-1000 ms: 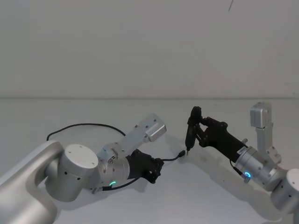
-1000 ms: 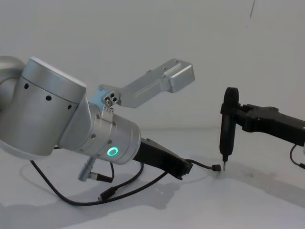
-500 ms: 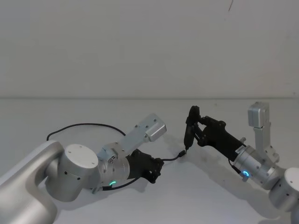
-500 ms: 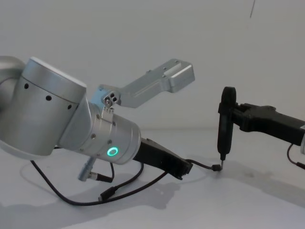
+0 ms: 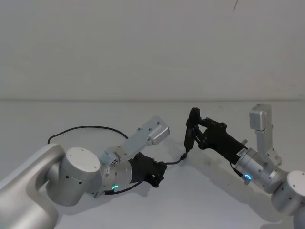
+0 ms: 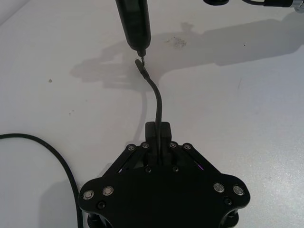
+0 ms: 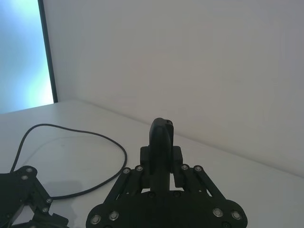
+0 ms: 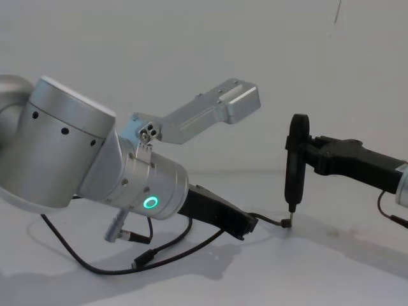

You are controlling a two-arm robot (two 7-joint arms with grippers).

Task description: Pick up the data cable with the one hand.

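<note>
1. The left gripper (image 6: 157,130) is held low over the white table (image 5: 71,112), its fingers pressed together and pinching the data cable (image 6: 155,97) a short way behind its small plug
2. From that pinch the cable's short free end is seen curving forward, its plug tip lifted just off the table; in the head view this tip lies at the table's middle, between the two grippers
3. The right gripper (image 8: 292,207) is reached roughly level toward the left, its fingertips (image 5: 188,149) well above the plug; its fingers are closed around an upright black pen-like tool with its thin metal tip at the plug
4. The rest of the data cable (image 5: 86,129) is laid in a wide loose loop on the robot's left side, and another stretch is trailed under the left arm toward the near edge in the chest view
5. Open table is left ahead of both grippers up to the plain wall (image 5: 152,47), and on the right side as well
6. No readable brand, label or writing is seen; a green ring light (image 8: 150,203) is lit on the left wrist and a blue one (image 5: 246,179) on the right
</note>
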